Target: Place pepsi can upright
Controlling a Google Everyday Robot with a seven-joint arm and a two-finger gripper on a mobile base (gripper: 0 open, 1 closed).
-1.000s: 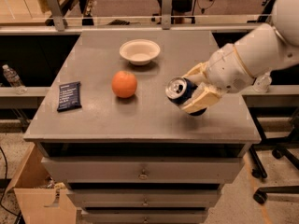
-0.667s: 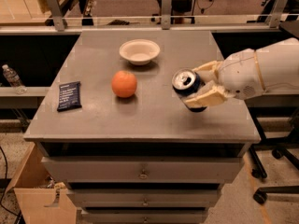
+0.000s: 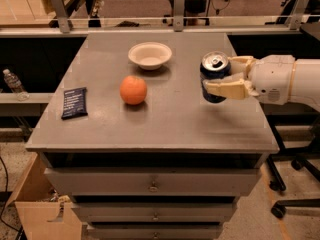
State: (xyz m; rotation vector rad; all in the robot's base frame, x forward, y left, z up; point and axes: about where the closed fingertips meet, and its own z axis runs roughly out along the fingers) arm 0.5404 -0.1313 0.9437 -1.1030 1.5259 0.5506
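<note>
The pepsi can (image 3: pixel 214 75) is blue with a silver top and is held almost upright over the right side of the grey table (image 3: pixel 170 119), its base clear of the surface. My gripper (image 3: pixel 216 77) comes in from the right on a white arm. Its cream fingers (image 3: pixel 227 88) are shut on the can, one in front and one behind.
An orange (image 3: pixel 133 90) sits mid-table. A white bowl (image 3: pixel 150 55) stands behind it. A flat dark blue snack-bar wrapper (image 3: pixel 74 102) lies at the left edge. A water bottle (image 3: pixel 12 83) stands on a shelf to the left. A cardboard box (image 3: pixel 35 209) is on the floor.
The gripper has turned the can from lying tilted on its side to nearly upright and shifted it slightly right and back. The arm has swung lower and now comes in level.
</note>
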